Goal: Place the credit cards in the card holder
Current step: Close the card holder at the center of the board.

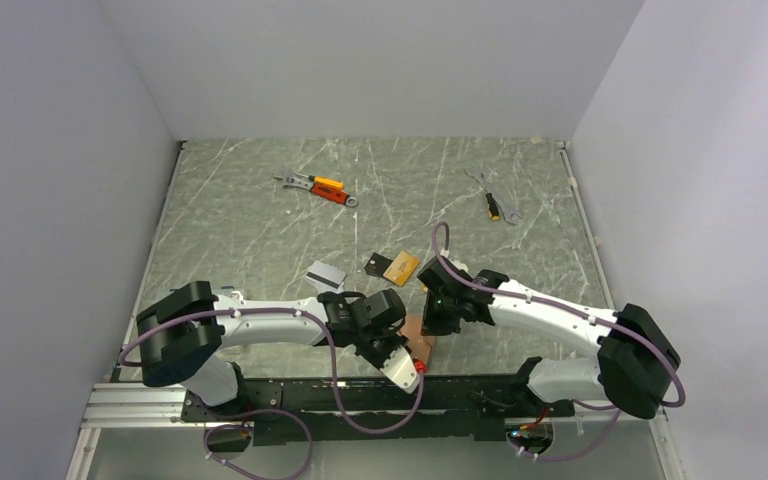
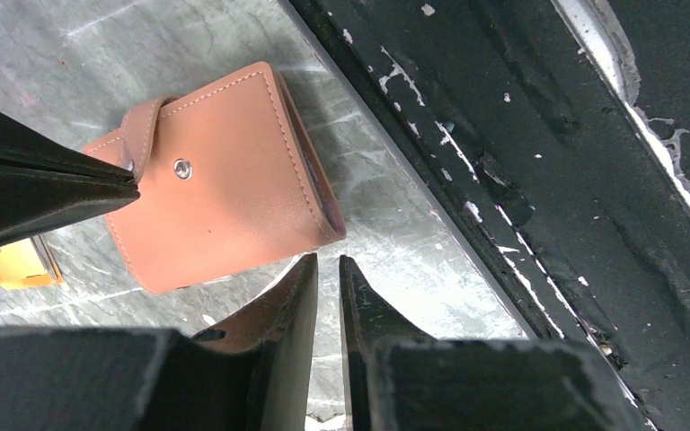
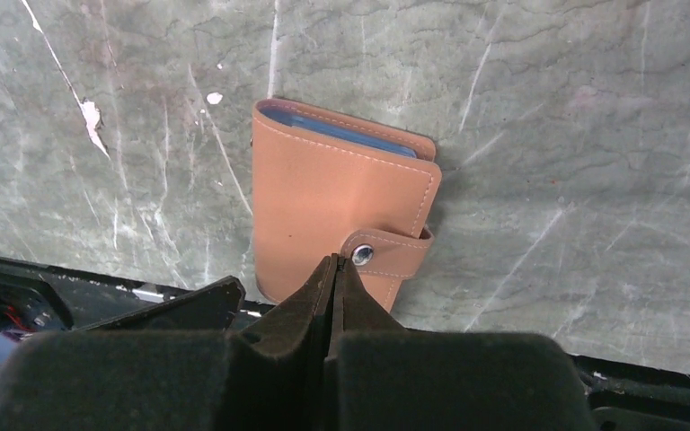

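The top view is bright and even, with light from above and only soft, small shadows on the table [image 1: 260, 200]. The table has pale shiny streaks. In both wrist views the card holder [image 3: 323, 197] looks sharp, with a thin dark shadow along its edge. The black fingers [image 3: 296, 310] close to the camera are very dark and a bit fuzzy

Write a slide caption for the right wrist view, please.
Closed right hand, tips at the snap strap of a tan leather card holder lying shut on a marbled table.
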Controlling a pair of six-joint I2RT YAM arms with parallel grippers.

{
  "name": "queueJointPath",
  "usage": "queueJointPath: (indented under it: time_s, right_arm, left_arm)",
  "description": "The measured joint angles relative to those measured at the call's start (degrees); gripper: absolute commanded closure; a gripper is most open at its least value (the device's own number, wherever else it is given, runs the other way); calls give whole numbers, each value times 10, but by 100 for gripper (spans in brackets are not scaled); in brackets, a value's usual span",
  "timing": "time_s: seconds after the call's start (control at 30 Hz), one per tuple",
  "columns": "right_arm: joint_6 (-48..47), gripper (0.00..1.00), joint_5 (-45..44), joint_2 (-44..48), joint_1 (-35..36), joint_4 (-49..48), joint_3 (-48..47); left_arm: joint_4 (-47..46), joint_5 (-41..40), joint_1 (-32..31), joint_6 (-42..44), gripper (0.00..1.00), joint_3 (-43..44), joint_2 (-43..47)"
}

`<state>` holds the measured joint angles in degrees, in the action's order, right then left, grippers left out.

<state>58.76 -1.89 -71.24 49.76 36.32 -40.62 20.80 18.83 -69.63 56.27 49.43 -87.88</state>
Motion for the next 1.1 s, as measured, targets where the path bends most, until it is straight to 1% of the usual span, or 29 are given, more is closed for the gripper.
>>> queueJointPath:
  time_s: [0.33,0.53,1.1]
  right_arm:
    - [-21,100,54,-16,-19,-25,17]
    - [-22,100,59,-16,-21,-31,32]
    - [-20,100,66,-15,-21,-68,36]
  left_arm:
    - [0,4,-1,0,80,5,-9]
    - [-1,4,-1,0,80,6,-12]
    - [0,7,-6,0,81,13,-24]
